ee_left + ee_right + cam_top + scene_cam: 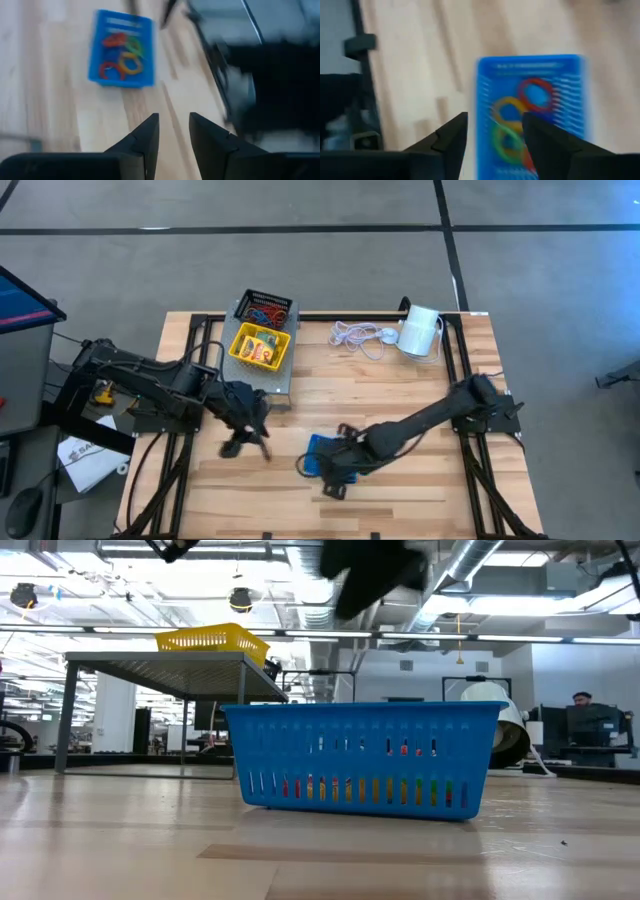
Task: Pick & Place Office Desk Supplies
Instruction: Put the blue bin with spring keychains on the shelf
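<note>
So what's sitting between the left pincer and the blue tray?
Nothing: in the left wrist view, only bare wooden table lies between the left pincer and the blue tray holding rubber bands. The high view agrees.

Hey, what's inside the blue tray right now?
The blue tray holds loose rubber bands: red, yellow, orange and green loops on its floor. From above, the right claw covers most of the tray, so the corner under it goes unseen.

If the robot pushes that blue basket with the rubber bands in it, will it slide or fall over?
The blue basket would probably slide: it sits flat on the smooth wooden table and is wider than tall. It probably weighs little, being thin slotted plastic holding only rubber bands. Those are floppy loops and might shift about.
</note>
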`<action>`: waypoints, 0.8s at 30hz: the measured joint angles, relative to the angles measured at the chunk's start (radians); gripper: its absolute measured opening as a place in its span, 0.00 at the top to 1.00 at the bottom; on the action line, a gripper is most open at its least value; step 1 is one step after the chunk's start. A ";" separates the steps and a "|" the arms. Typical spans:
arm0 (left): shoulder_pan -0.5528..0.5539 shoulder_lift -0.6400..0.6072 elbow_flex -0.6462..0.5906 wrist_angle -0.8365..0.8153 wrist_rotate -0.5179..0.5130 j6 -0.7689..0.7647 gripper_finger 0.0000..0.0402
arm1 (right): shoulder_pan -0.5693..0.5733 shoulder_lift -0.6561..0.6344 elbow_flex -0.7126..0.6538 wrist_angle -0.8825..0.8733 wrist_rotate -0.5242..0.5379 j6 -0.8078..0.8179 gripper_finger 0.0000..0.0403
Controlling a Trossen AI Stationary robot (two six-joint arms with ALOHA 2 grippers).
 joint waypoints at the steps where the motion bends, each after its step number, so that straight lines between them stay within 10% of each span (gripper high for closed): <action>1: 0.000 0.011 0.001 0.024 -0.032 -0.095 0.75 | 0.013 -0.028 0.000 -0.049 0.041 0.000 0.55; 13: 0.004 0.255 0.001 0.256 -0.053 -0.544 0.75 | 0.278 -0.293 0.000 -0.724 0.374 0.342 0.67; 24: 0.010 0.504 0.178 0.246 -0.073 -0.722 0.75 | 0.487 -0.514 -0.141 -0.727 0.449 0.459 0.67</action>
